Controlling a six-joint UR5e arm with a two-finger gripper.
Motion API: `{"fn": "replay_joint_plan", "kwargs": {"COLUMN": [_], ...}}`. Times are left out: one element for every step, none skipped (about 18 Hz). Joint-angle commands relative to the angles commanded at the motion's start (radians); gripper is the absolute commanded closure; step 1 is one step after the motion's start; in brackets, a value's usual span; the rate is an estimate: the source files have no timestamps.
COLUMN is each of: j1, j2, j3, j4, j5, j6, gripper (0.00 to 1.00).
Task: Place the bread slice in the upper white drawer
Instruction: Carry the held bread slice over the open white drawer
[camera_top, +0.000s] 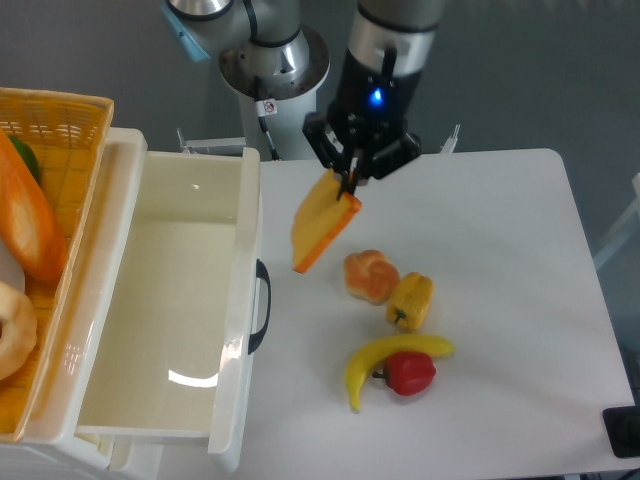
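Note:
The bread slice (322, 221), yellow-tan with an orange crust edge, hangs tilted in the air above the table, just right of the drawer's front. My gripper (350, 182) is shut on the slice's top corner, pointing down from above. The upper white drawer (246, 290) stands pulled open at the left, its glossy inside bare, its curved black handle (262, 305) facing the slice. The slice's lower end hangs a little right of the drawer's right wall.
On the table lie a small round bun (370, 275), a yellow pepper (411, 300), a banana (385, 360) and a red pepper (409, 372). A woven yellow basket (60, 110) with a long baguette (28, 220) sits at the far left.

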Motion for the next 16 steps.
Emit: {"fn": "replay_joint_plan", "kwargs": {"j1": [0.008,0.009,0.008,-0.001,-0.008,-0.011,-0.017,-0.03,-0.044,-0.06,-0.073,-0.083,-0.083,-0.087,-0.099,-0.103], "j2": [0.02,0.035,0.049,0.063,0.074,0.075,0.074,0.069,0.063,0.06,0.059,0.048,0.045,0.043,0.043,0.043], "j3": [-0.002,-0.002,-0.003,-0.015,-0.017,-0.018,-0.021,-0.021,-0.025,-0.029,-0.037,-0.04,-0.043,-0.052,-0.063,-0.069], "j4": [0.0,0.0,-0.002,0.0,0.002,0.002,0.006,0.009,0.023,0.029,0.029,0.029,0.029,0.029,0.029,0.029], "j5": [-0.025,-0.037,-0.039,-0.039,-0.039,-0.037,-0.039,-0.039,-0.037,-0.037,-0.034,-0.028,-0.028,-0.028,-0.028,-0.026], "j6": [-0.025,-0.038,-0.048,-0.054,-0.055,-0.062,-0.069,-0.081,-0.089,-0.094,-0.097,-0.097,-0.097,-0.097,-0.101,-0.103], "gripper": [1.0,1.0,1.0,1.0,1.0,1.0,1.0,1.0,1.0,1.0,1.0,1.0,1.0,1.0,1.0,1.0]}}
